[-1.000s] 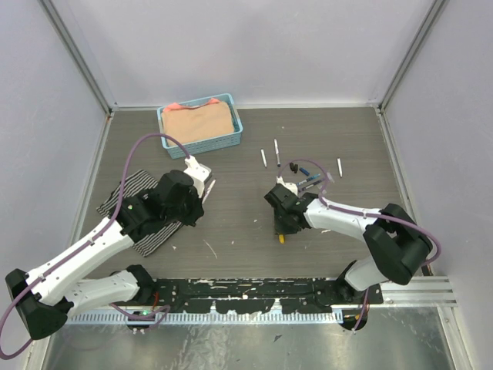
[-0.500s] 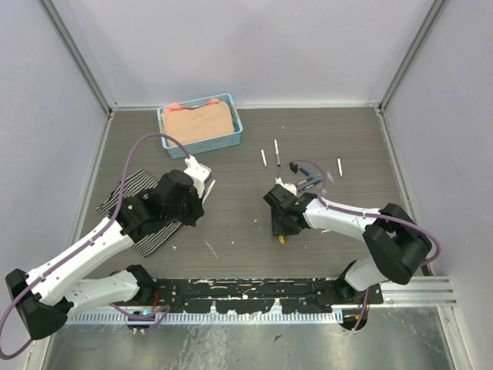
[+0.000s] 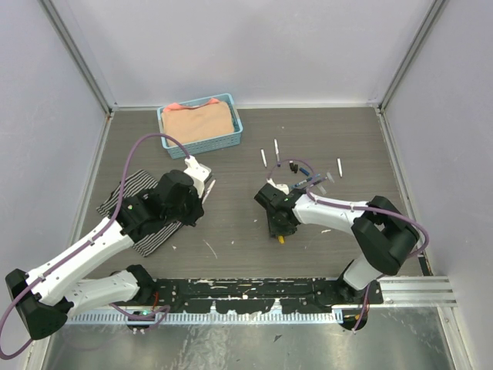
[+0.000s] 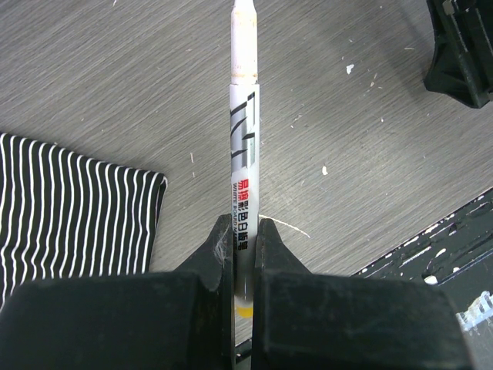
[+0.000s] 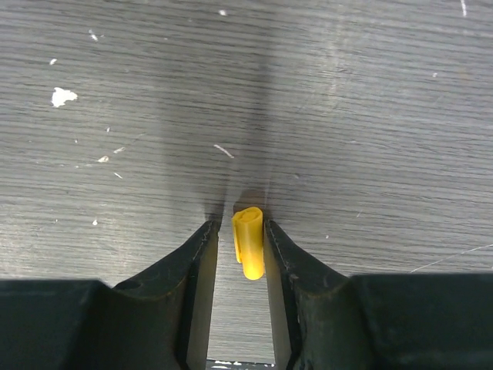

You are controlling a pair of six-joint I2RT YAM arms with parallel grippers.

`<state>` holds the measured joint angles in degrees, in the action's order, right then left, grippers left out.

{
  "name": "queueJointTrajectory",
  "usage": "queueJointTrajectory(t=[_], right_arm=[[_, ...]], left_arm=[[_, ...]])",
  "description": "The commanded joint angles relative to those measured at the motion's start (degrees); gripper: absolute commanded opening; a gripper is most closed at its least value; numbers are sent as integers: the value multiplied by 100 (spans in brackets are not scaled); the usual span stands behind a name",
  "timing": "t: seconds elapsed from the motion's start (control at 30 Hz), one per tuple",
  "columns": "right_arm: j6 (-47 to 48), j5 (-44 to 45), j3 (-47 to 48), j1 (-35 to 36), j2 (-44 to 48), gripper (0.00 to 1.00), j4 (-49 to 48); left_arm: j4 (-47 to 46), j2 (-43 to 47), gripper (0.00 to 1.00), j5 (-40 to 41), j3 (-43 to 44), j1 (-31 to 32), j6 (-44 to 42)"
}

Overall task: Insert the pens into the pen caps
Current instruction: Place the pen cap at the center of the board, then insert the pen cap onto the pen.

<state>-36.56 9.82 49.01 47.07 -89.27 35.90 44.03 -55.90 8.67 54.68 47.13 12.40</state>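
On your table (image 3: 231, 139), the left gripper (image 4: 240, 231) is clamped on a white pen (image 4: 243, 116). The pen sticks straight out past the fingertips, over bare wood beside the striped cloth (image 4: 69, 208). Your right gripper (image 5: 239, 225) is parted, fingers down at the tabletop. The yellow pen cap (image 5: 249, 243) lies between them, touching one finger and clear of the other.

change | right end effector (image 3: 279, 230) shifted slightly left | its arm swung inward
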Motion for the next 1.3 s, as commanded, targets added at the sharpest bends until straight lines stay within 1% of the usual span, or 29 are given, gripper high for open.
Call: queueJointTrajectory(t=[0.0,0.07,0.43,0.57,0.93,1.0,1.13,1.27], right_arm=[[-51,159,48,173,-335,35,250],[-73,119,18,189,-393,34,249],[-31,-33,-213,191,-285,34,307],[3,-108,-200,189,-290,32,295],[20,-49,-284,189,-177,31,374],[25,-17,-263,189,-206,29,369],[19,22,-206,189,-225,19,365],[0,80,-157,189,-51,16,325]], left_arm=[[-49,40,0,28,131,-14,-43],[-51,50,0,25,126,-15,-40],[-61,11,0,-2,149,-17,-44],[-62,-6,0,-25,161,-14,-34],[-89,-76,0,-73,208,-14,-18],[-102,-93,0,-88,215,-16,-2],[-115,-89,0,-93,210,-19,-6],[-219,-77,0,-110,152,-18,28]])
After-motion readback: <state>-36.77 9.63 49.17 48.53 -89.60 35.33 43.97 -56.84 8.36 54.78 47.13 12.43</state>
